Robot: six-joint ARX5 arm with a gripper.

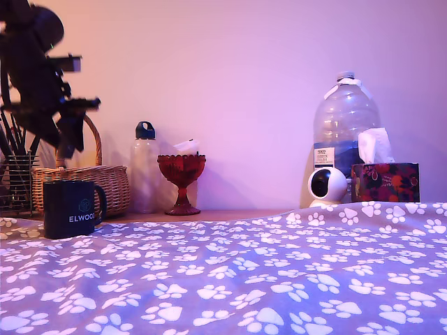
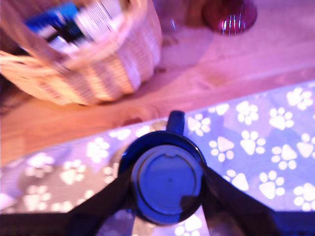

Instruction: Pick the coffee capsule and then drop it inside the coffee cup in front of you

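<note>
So the wrist view was the only one that actually showed the coffee capsule (image 2: pixel 167 187): a round blue lid pinched between the two dark fingers (image 2: pixel 106 196) of the gripper (image 2: pixel 167 189), sitting right over the rim of the coffee cup (image 2: pixel 170 142) with the cup's handle poking up behind it. The jaws were closed in on the capsule from both sides.

The exterior view gave none of that. There the gripper (image 1: pixel 68 143) was a dark silhouette in the upper left of the frame, above the mug (image 1: pixel 70 208), and I couldn't make out the capsule at all.

What that view added was the "ELWOOD" lettering, cut off at its last letter, plus the wicker basket (image 1: pixel 108 185) behind the mug, the red goblet (image 1: pixel 181 183), the big water bottle (image 1: pixel 345 125) and the tissue box (image 1: pixel 385 181) at right.

The wrist shot was blurry, so the stuff inside the basket (image 2: pixel 93 69) was unreadable, and the goblet (image 2: pixel 231 17) was cropped at the top edge.
</note>
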